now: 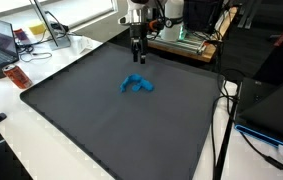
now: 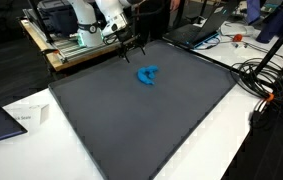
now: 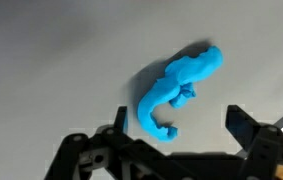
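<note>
A bright blue crumpled cloth or soft toy-like shape [image 1: 136, 85] lies near the middle back of a dark grey mat [image 1: 101, 130]; it also shows in an exterior view [image 2: 147, 75]. My gripper [image 1: 137, 55] hangs above the mat just behind the blue thing, not touching it. In the wrist view the blue thing [image 3: 176, 88] lies curled on the grey surface, its lower end between my two black fingers [image 3: 179, 128], which stand wide apart. The gripper is open and empty.
The mat lies on a white table. A laptop [image 1: 3, 45], cables and a red object [image 1: 18, 76] sit at one side. An open laptop [image 2: 196, 30] and cables [image 2: 266, 85] lie beyond the mat's edge. Equipment on a wooden bench [image 1: 186, 40] stands behind.
</note>
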Motion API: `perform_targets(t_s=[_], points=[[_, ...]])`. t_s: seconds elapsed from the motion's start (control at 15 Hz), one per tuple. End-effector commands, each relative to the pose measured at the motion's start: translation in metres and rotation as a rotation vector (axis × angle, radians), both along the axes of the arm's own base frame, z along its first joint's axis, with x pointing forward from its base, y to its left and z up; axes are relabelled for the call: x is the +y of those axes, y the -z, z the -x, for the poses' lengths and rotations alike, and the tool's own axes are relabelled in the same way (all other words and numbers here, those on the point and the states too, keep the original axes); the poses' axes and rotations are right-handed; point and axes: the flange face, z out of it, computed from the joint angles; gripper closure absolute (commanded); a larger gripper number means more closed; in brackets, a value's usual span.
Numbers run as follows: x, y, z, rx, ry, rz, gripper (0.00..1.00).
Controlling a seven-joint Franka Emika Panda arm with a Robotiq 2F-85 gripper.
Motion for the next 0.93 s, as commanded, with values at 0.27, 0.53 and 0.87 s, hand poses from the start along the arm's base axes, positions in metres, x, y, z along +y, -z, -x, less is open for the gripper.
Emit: perform_targets(t_s=[0.27, 0.53, 0.87], points=[[0.050, 0.009, 0.009, 0.123, 0.204, -0.003, 0.00], [0.065, 0.019, 0.013, 0.174, 0.288, -0.001, 0.00], [0.084, 0.019, 0.015, 0.164, 0.337, 0.054, 0.00]])
